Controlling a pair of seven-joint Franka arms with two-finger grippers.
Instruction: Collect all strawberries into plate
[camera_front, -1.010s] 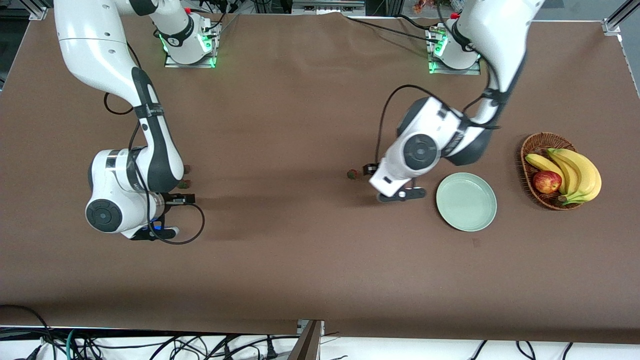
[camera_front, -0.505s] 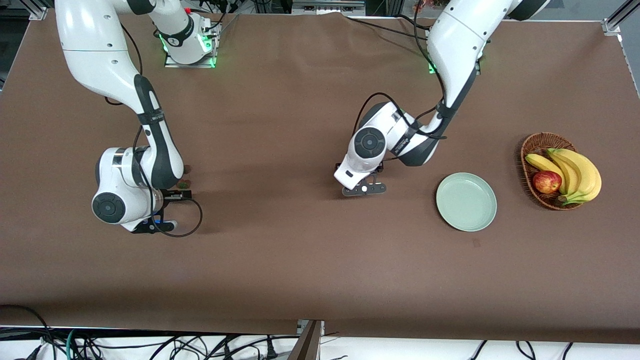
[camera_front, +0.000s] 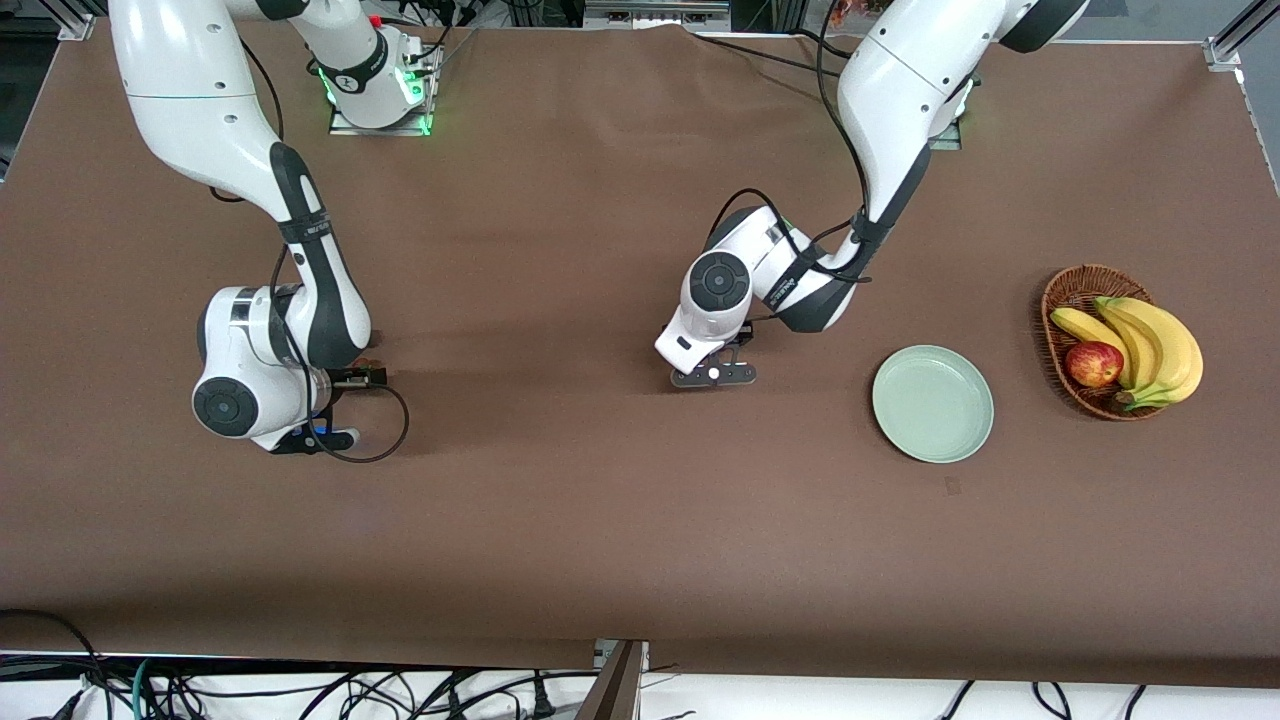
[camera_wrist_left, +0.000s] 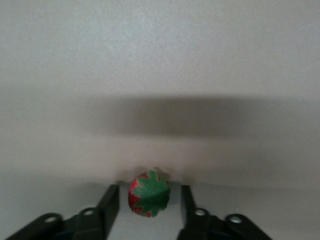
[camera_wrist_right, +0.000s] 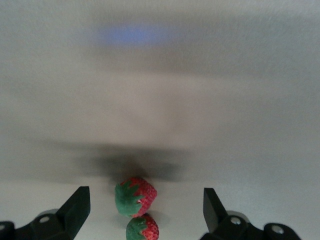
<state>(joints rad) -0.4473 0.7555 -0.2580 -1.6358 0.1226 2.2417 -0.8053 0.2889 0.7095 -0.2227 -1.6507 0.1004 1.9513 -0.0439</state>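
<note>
One strawberry (camera_wrist_left: 149, 194), red with a green leafy top, lies on the brown table between the fingers of my left gripper (camera_wrist_left: 149, 188). The jaws stand close on either side of it with a slim gap each way, so the gripper is open. My left hand (camera_front: 700, 340) covers this berry in the front view. Two more strawberries (camera_wrist_right: 136, 196) (camera_wrist_right: 142, 229) lie touching each other between the wide-open fingers of my right gripper (camera_wrist_right: 145, 194), low at the table near the right arm's end. The pale green plate (camera_front: 933, 403) is bare, beside the left hand toward the left arm's end.
A wicker basket (camera_front: 1062, 298) with bananas (camera_front: 1150, 345) and a red apple (camera_front: 1093, 363) stands next to the plate, at the left arm's end of the table. Black cables loop from both wrists.
My left arm has swung from beside the plate toward the table's middle and come down over the single strawberry, its jaws narrowing. My right hand has shifted slightly over its two berries.
</note>
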